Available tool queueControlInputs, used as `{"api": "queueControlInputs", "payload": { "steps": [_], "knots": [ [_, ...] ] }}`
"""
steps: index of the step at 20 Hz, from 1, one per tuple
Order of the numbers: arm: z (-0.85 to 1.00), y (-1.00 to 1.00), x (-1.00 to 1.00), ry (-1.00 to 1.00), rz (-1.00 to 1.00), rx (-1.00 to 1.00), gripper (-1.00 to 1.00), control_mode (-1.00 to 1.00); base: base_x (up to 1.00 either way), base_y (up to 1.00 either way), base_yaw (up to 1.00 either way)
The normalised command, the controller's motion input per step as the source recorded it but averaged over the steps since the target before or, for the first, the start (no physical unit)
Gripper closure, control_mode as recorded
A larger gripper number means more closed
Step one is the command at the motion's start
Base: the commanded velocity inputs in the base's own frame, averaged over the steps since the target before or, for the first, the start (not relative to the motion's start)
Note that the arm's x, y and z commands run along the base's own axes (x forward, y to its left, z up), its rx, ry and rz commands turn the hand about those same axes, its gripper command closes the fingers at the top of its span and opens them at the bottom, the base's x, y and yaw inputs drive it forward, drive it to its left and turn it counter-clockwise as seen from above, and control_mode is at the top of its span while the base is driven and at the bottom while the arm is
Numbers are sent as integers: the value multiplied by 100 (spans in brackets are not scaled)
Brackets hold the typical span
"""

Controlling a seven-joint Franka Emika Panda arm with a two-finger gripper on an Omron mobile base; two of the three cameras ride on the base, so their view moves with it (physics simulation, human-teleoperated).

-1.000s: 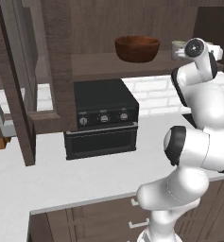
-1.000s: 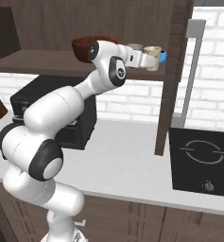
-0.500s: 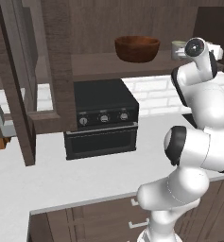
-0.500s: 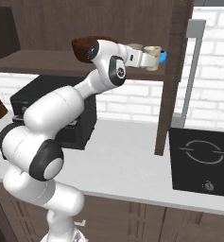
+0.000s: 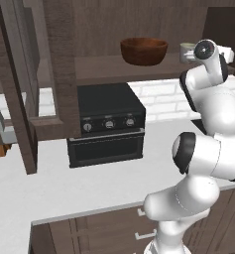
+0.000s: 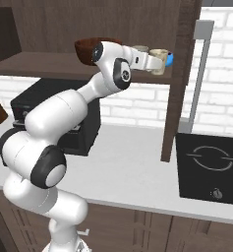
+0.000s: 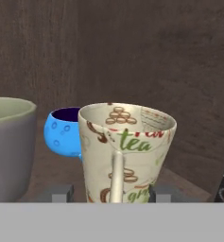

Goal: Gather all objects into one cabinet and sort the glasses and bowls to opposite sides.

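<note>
cream mug [image 7: 126, 153]: upright, tea print, handle facing camera
blue bowl [image 7: 64, 132]: at mug's 10 o'clock
gripper [image 7: 107, 193]: fingers apart, flanking mug

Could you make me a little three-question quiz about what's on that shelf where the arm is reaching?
1. True or false: the cream mug stands upright between the end effector fingers.
2. What lies behind the cream mug? A) blue bowl B) a plate C) a spoon
3. Fill in: the brown wooden bowl sits on the cabinet shelf above the black ____.

Key: 1 true; 2 A; 3 oven.
</note>
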Motion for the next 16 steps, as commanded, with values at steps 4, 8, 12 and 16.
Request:
{"api": "queueControlInputs", "payload": {
  "steps": [4, 8, 12, 16],
  "knots": [
    [0, 0, 0, 0, 0, 0, -100, -100, 0, 0, 0],
    [0, 0, 0, 0, 0, 0, -100, -100, 0, 0, 0],
    [0, 0, 0, 0, 0, 0, -100, -100, 0, 0, 0],
    [2, -3, -9, 0, -2, 0, -100, -100, 0, 0, 0]
  ]
}}
